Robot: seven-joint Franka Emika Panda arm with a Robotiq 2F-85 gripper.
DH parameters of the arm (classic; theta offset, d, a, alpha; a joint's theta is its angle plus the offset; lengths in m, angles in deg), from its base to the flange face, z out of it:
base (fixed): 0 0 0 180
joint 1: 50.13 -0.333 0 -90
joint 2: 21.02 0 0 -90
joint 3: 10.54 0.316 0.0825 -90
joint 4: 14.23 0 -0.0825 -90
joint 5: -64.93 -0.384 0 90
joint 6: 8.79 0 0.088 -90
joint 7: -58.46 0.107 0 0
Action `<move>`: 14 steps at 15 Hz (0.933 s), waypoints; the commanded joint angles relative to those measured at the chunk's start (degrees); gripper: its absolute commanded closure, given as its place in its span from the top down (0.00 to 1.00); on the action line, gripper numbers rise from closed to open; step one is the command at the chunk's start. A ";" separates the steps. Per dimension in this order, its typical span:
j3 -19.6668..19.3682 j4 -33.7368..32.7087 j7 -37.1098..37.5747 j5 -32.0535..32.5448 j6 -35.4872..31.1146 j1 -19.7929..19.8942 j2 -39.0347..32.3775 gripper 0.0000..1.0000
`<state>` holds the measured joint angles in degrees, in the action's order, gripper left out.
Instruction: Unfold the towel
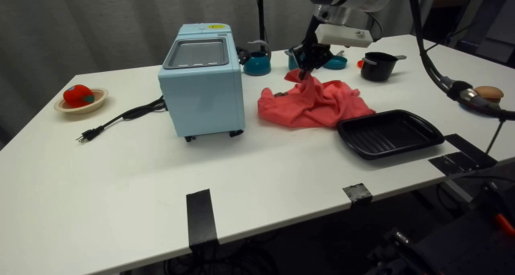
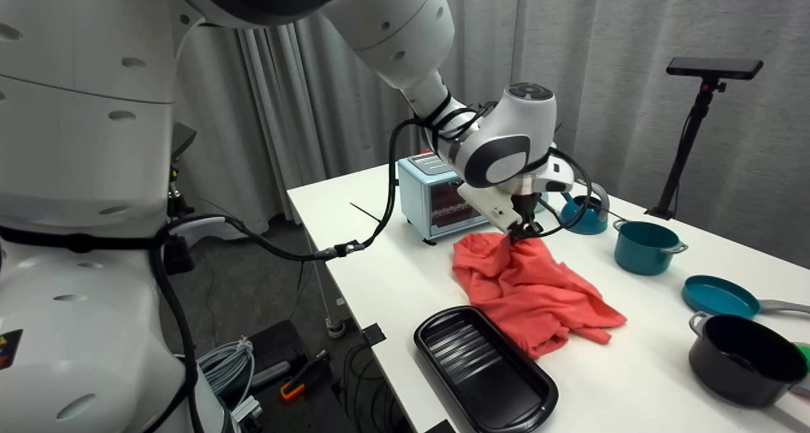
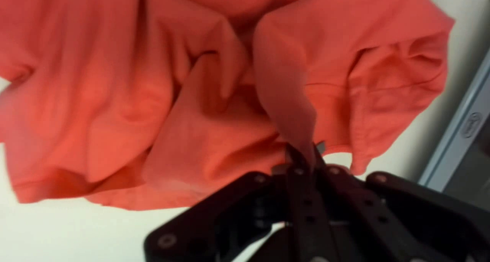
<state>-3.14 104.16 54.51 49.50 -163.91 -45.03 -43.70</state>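
- The gripper [image 3: 307, 156] pinches a raised fold of coral towel [image 1: 318, 106], jaws closed.
- The towel lies crumpled on the bench [image 1: 124, 186], between taped and opposite edges.
- Ribbed baking pan [image 2: 487, 370] sits beside it, nearer the taped edge.

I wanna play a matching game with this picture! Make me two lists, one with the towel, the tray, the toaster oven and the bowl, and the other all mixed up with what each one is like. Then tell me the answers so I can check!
Things:
1) towel
2) tray
3) toaster oven
4) bowl

What it is like:
A) black, with ridges inside
B) holding a red thing
C) crumpled, with a bit pinched in the gripper
D) light blue

Right pairs: 1-C, 2-A, 3-D, 4-B
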 commanded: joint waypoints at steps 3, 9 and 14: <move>10.24 7.62 -15.59 -10.70 -5.86 3.34 4.47 0.01; 12.55 8.36 -20.42 -16.70 -5.36 5.00 5.60 0.40; 3.94 7.76 -10.88 -7.92 1.87 2.09 8.81 0.80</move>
<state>5.93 110.83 37.90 36.08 -167.58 -41.17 -38.84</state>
